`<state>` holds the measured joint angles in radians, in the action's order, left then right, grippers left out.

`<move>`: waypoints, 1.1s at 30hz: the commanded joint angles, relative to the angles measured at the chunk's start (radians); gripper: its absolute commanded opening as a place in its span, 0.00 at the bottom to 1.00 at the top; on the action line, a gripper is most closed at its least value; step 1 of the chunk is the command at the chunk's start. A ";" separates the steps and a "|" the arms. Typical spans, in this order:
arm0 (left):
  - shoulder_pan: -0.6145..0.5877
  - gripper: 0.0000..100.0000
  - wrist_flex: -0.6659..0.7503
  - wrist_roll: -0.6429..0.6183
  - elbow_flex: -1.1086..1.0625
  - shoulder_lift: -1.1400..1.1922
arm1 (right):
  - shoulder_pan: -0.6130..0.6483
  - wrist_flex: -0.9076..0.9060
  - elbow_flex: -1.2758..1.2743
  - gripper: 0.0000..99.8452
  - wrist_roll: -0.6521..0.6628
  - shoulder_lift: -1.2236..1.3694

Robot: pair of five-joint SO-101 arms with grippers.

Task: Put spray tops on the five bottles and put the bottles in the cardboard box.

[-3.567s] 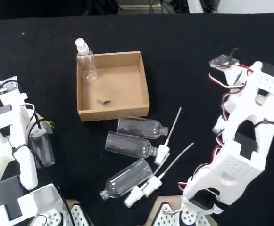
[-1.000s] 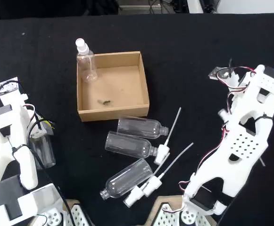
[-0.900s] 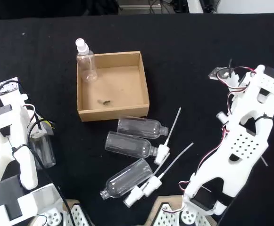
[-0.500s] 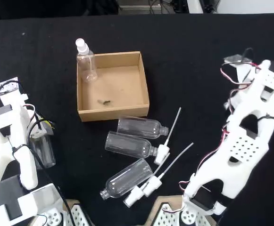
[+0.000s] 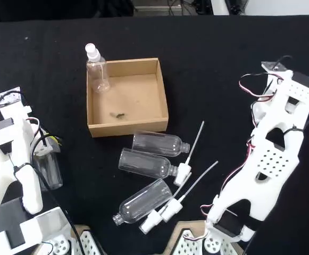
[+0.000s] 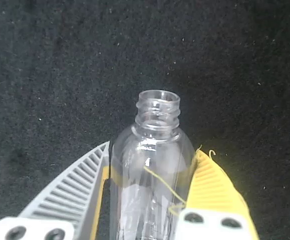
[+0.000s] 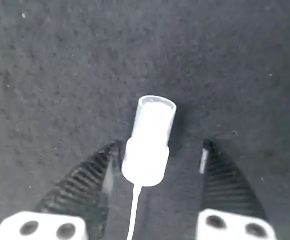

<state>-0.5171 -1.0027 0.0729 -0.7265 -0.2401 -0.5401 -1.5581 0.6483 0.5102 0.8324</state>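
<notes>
Right tool [image 7: 157,146], jaws parted, straddles the spray top [image 7: 152,135]: you see its axis running along the jaws, cap outward, tube toward the wrist. Left tool [image 6: 153,148], well apart across the tabletop [image 5: 213,64], clamps the uncapped bottle [image 6: 157,125].

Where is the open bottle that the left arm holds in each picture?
High view: bottle near the left edge, in the left end effector.
Left wrist view: bottle between that end effector's fingers, mouth open.
Right wrist view: a spray top between the right end effector fingers.
Shared landmark: the black table.
</notes>
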 commanded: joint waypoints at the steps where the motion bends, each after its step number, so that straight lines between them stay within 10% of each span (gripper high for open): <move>1: 0.007 0.03 -0.011 0.000 0.008 -0.009 | 0.018 0.014 0.024 0.15 -0.005 -0.010; 14: 0.012 0.03 -0.040 0.000 0.013 -0.021 | 0.023 -0.184 0.254 0.01 0.097 -0.031; 33: 0.018 0.03 0.017 -0.009 -0.018 -0.575 | 0.161 -0.204 0.189 0.01 -0.373 -0.633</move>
<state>-0.5171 -1.0334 0.0729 -0.7649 -0.7004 -0.4450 -1.7315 0.8907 0.1849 0.3798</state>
